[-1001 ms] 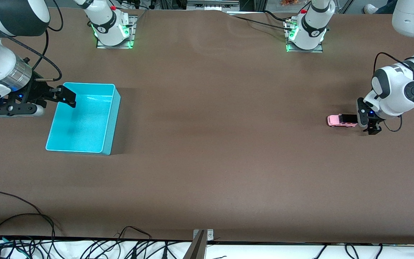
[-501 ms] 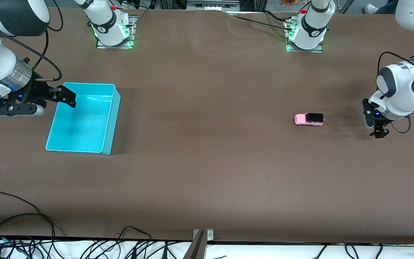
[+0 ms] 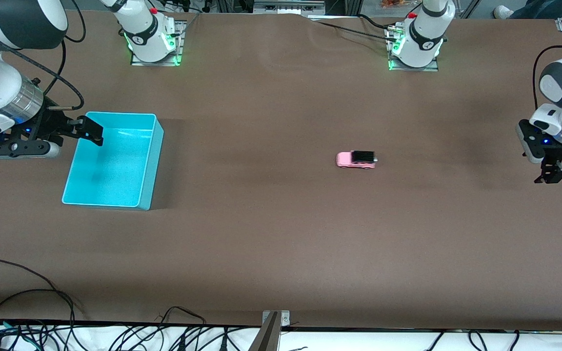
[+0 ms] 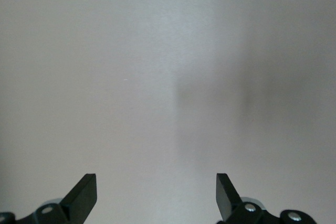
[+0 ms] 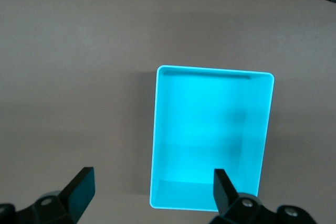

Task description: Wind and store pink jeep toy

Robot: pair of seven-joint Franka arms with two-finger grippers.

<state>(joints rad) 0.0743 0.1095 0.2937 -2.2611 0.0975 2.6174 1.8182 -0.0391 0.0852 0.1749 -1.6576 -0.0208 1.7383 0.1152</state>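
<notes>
We see the pink jeep toy [image 3: 355, 159] mid-table, lengthwise between both open, empty grippers, left gripper [image 3: 549, 168] nearer than right gripper [image 3: 83, 130].

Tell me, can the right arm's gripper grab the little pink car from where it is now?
Probably not yet. The right gripper hangs open at the cyan bin, while the pink jeep toy sits alone mid-table; nothing blocks the way.

You have one pink jeep toy [image 3: 355, 159], one cyan bin [image 3: 113, 161], one brown table [image 3: 281, 234], and two grippers, left gripper [image 3: 548, 168] and right gripper [image 3: 86, 130].
</notes>
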